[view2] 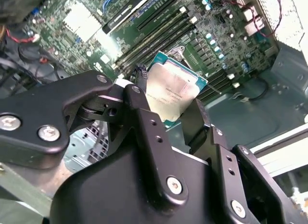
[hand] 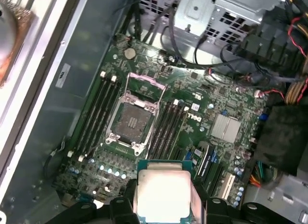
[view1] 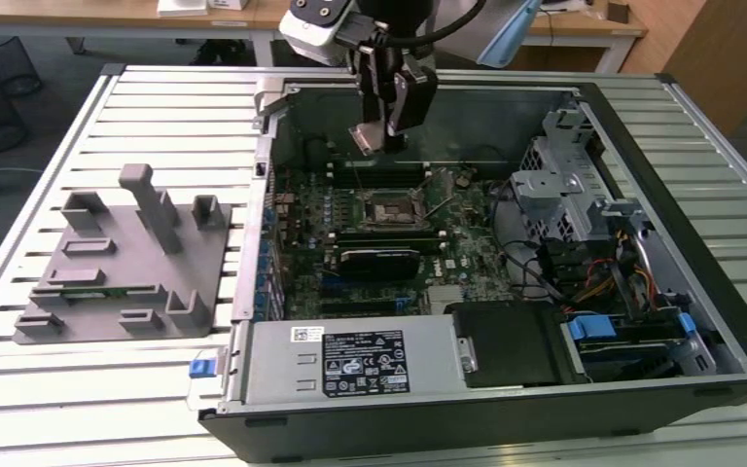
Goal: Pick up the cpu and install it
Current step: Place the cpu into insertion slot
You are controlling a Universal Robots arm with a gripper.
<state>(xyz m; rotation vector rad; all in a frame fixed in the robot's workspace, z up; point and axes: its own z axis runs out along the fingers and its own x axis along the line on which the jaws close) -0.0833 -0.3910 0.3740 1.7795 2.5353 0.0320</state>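
- Grey fixture (view1: 121,263): on the bench (view1: 36,389), well to the exterior view's left of the open socket (view1: 387,207).
- Claw (view1: 376,134): closed on two opposite edges of the cpu (view1: 369,139).
- Cpu: held above the socket (not yet seated), offset toward the case's far wall.

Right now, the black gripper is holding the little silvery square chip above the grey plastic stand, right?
No. In the exterior view the black gripper holds the little silvery square chip above the green motherboard; the grey plastic stand sits apart, at the exterior view's left.
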